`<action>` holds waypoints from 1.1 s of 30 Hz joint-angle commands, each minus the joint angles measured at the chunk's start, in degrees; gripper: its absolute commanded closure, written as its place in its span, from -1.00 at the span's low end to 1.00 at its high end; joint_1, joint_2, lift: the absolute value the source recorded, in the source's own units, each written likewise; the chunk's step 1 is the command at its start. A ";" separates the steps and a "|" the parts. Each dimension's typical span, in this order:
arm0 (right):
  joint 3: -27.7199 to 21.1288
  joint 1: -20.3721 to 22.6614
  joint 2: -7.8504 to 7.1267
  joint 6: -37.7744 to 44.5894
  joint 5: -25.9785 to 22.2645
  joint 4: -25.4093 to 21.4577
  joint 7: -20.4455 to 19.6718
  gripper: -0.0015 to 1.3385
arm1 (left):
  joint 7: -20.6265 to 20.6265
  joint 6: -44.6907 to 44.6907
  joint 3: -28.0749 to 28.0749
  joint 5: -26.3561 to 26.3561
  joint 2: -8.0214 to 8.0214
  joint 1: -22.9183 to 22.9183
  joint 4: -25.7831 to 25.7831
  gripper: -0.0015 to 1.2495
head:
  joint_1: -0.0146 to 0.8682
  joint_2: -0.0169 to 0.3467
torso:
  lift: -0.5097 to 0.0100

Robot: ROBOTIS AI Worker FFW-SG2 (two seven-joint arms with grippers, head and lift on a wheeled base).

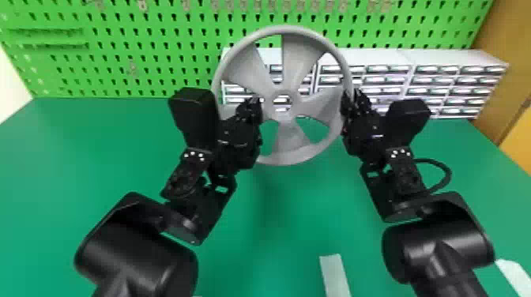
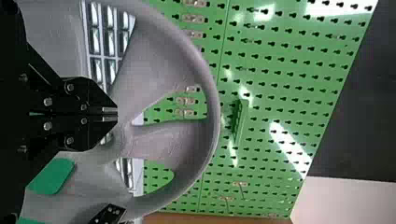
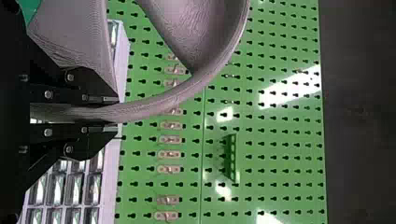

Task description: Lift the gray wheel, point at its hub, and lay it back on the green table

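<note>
Gray spoked wheel [image 1: 293,140], upright above the green table [image 1: 300,213], its rim pinched by the right gripper [image 3: 114,112]. Just beside the left gripper's [image 2: 110,115] pressed-together fingertips is the hub [image 1: 282,94]: apparently the pointing step. Next: withdraw left, lower wheel.

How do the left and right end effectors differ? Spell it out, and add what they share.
The left end effector has its fingers together, holding nothing; the right end effector has its fingers parted around the rim, gripping it.
The left one is in front of the gray wheel near its hub; the right one is at its edge.
Both are black with two flat fingers.
</note>
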 commanded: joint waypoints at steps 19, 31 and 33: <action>-2.53 0.98 0.59 0.77 0.23 -1.17 -0.02 0.88 | 1.41 0.76 8.46 -3.03 0.01 9.64 -6.19 0.92 | 0.60 -0.65 | 0.60; -2.53 1.06 0.68 2.96 0.23 -1.88 -0.02 0.88 | 1.41 0.85 9.25 -5.05 0.01 9.81 -6.28 0.92 | 0.60 -0.65 | 0.60; -2.53 1.15 0.68 4.02 0.23 -2.49 -0.02 0.88 | 1.41 0.85 9.34 -5.05 -0.08 9.81 -6.28 0.92 | 0.60 -0.65 | 0.60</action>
